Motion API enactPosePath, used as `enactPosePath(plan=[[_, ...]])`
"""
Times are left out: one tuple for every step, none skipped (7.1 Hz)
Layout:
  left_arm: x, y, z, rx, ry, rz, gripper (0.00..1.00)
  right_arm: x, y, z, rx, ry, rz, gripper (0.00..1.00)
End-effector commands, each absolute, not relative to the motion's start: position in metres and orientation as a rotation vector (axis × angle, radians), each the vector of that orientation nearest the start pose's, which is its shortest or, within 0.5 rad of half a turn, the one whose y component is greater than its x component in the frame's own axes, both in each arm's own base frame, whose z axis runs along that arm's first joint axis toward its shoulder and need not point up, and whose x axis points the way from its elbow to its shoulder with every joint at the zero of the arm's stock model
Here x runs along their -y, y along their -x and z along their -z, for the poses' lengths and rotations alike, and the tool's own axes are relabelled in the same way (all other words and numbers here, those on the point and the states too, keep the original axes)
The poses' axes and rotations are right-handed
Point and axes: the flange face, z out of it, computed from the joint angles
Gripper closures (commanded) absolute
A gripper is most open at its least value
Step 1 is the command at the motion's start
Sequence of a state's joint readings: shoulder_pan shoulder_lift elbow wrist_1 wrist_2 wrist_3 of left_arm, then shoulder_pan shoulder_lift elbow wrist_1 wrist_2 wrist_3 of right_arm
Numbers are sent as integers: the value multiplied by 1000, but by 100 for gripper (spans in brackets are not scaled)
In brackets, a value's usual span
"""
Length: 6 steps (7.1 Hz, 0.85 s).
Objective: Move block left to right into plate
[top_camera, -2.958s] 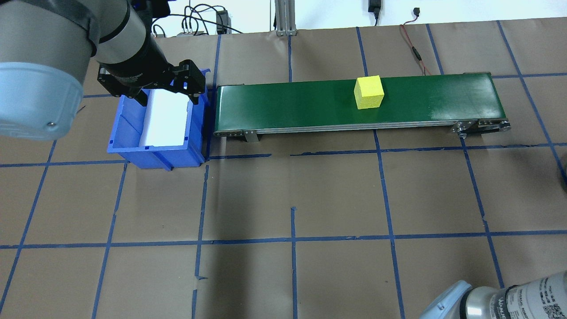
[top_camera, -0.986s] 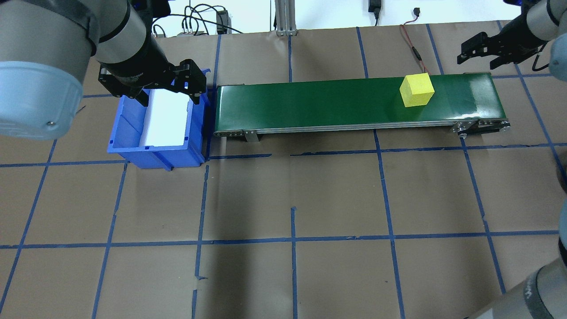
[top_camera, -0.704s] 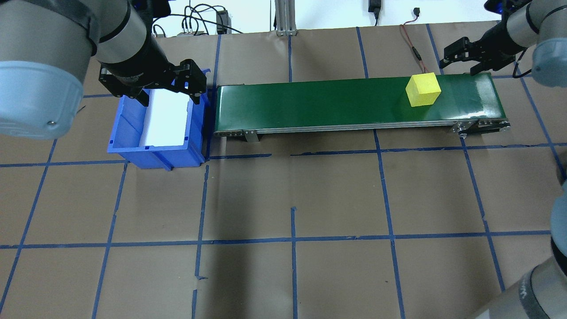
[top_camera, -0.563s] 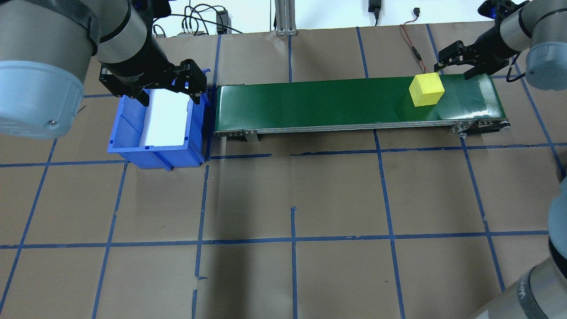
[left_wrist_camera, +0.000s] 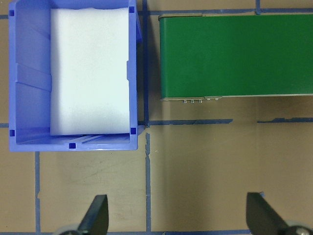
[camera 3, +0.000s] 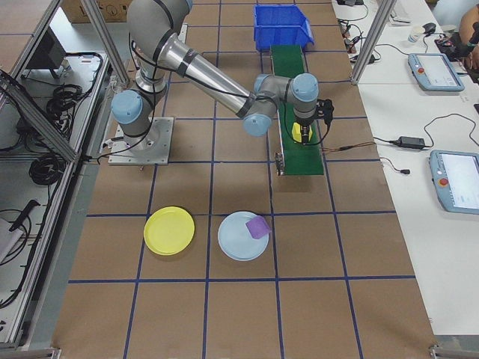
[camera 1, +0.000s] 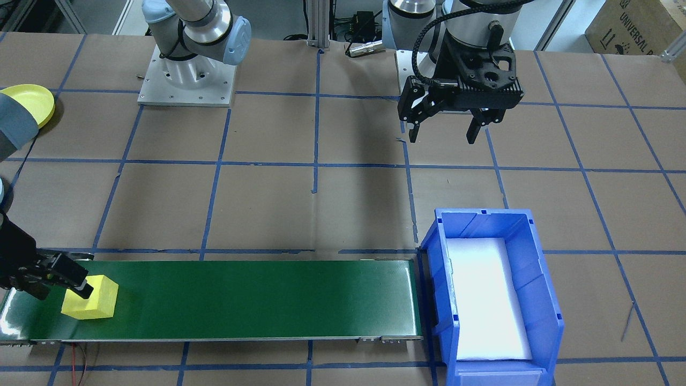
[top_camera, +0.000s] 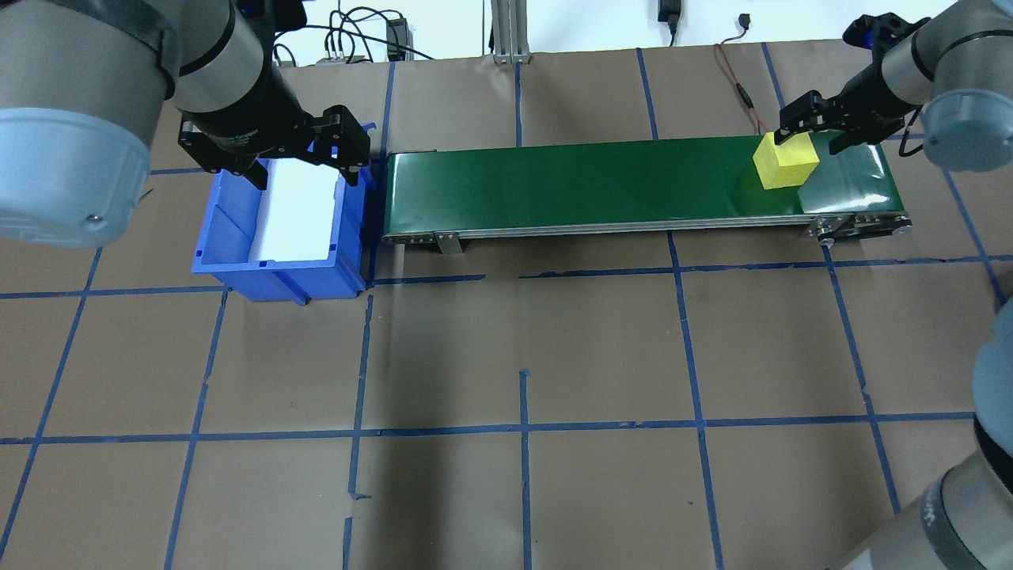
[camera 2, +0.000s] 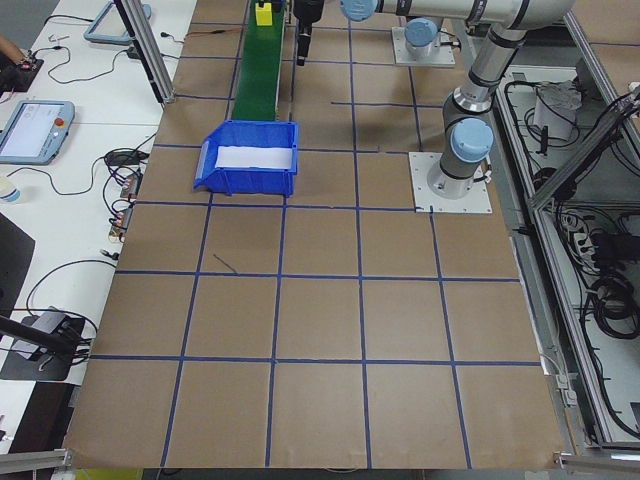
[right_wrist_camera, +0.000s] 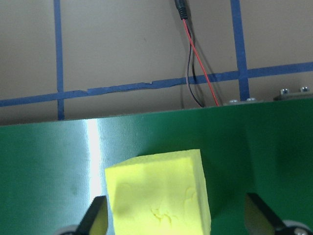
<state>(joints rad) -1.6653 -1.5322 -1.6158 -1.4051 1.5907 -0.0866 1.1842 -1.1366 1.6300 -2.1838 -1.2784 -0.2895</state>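
The table (top_camera: 522, 356) is covered in brown paper marked into squares with blue tape. Along its far side runs a green belt (top_camera: 601, 182), with a blue bin (top_camera: 237, 261) lined in white foam standing just off the belt's left end. Beyond the far edge are a white bench top, an upright metal post and some black cables; a thin red and black wire (right_wrist_camera: 195, 63) trails across the paper behind the belt. In the side views, benches with cables and tablets run along the far side of the table, and cabinets with wiring stand behind the robot.

The yellow block (top_camera: 785, 159) sits on the belt near its right end. The right gripper (top_camera: 815, 131) hangs over it with its fingers spread wide — one finger at the block's left far corner, the other to its right over the belt. In the right wrist view the block lies off centre, close to one finger and well apart from the other, and its lower part runs out of the picture. Whether a finger touches the block is hard to tell.

The left gripper (camera 1: 442, 131) hovers over the paper on the robot's side of the bin, fingers wide apart and holding nothing.

A yellow plate (camera 3: 169, 229) and a pale blue plate (camera 3: 238, 239) lie near the robot on the right, well apart from the belt — a small purple piece (camera 3: 258, 226) rests on the blue one. In the front view only the yellow plate shows, partly hidden by the right arm.
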Motion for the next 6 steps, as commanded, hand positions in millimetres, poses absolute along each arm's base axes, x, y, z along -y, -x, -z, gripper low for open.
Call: enactPosePath(plan=[[475,177,-502,-3126,-12,249,0,649,91,-274,-2904,-124,292,9],[475,176,-503,-3124,-14,254,0,651,95,-262,-2928,-131,256,34],[476,176,-502,-3121,-14,252,0,650,100,-260,-2968,-121,248,51],[475,176,-503,-3121,-14,254,0,646,107,-270,-3054,-108,237,59],[476,177,-502,-3126,-14,252,0,640,110,-288,-3074,-61,269,62],[475,177,-503,-3126,-17,254,0,630,120,-301,-3105,-30,272,61]])
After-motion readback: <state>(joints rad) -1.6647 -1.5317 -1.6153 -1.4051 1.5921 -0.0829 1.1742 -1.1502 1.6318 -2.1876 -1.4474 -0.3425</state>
